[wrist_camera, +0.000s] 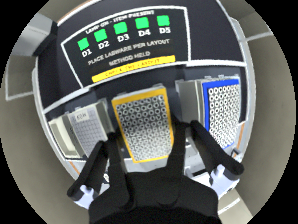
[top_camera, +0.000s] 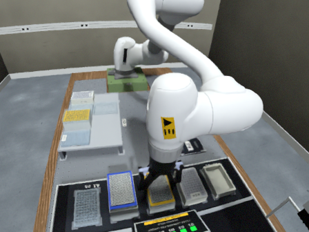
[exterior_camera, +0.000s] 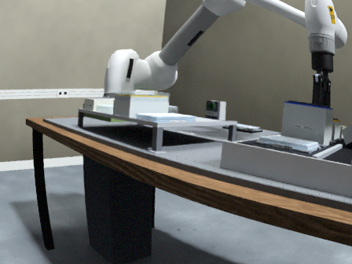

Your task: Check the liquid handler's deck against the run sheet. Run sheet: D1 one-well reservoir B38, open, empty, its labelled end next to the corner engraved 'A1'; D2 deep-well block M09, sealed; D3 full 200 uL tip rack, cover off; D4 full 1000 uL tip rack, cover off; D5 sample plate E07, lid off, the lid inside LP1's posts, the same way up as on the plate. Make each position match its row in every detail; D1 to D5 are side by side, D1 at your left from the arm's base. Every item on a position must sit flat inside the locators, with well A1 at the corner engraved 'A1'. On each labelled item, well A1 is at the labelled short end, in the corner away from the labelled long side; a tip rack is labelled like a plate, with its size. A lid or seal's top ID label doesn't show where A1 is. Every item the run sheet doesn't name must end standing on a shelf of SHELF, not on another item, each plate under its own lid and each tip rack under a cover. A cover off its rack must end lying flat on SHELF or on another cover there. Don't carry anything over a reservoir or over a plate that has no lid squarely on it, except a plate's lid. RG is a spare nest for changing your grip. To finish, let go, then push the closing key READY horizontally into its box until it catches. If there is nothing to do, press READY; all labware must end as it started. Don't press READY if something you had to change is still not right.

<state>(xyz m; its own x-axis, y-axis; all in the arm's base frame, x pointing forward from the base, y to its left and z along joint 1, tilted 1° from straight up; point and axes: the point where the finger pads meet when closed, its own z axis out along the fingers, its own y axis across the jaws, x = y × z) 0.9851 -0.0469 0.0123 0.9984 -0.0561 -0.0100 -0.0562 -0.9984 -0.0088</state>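
Observation:
My gripper [top_camera: 160, 184] [wrist_camera: 146, 121] [exterior_camera: 321, 92] is open over the yellow-rimmed tip rack [top_camera: 161, 194] [wrist_camera: 141, 121], with one finger clear of each long side. The rack stands low in the middle deck position, its tips uncovered. The blue-rimmed tip rack [top_camera: 121, 190] [wrist_camera: 222, 106] [exterior_camera: 306, 122] stands beside it. The clear sample plate [top_camera: 86, 207] [exterior_camera: 288, 142] lies beyond the blue rack. On the other side are the deep-well block [top_camera: 192, 188] [wrist_camera: 83, 132] and the open white reservoir [top_camera: 218, 179] [wrist_camera: 59, 132]. In the exterior view the blue rack hides the yellow one.
The shelf [top_camera: 105, 132] [exterior_camera: 157, 122] at the left holds a yellow-topped rack [top_camera: 76, 115], a white-topped box [top_camera: 83, 95] and flat clear lids [top_camera: 76, 137]. The panel with green lights [top_camera: 169, 222] [wrist_camera: 127, 39] lies in front of the deck. A dark pad [top_camera: 194, 146] lies behind the arm's wrist.

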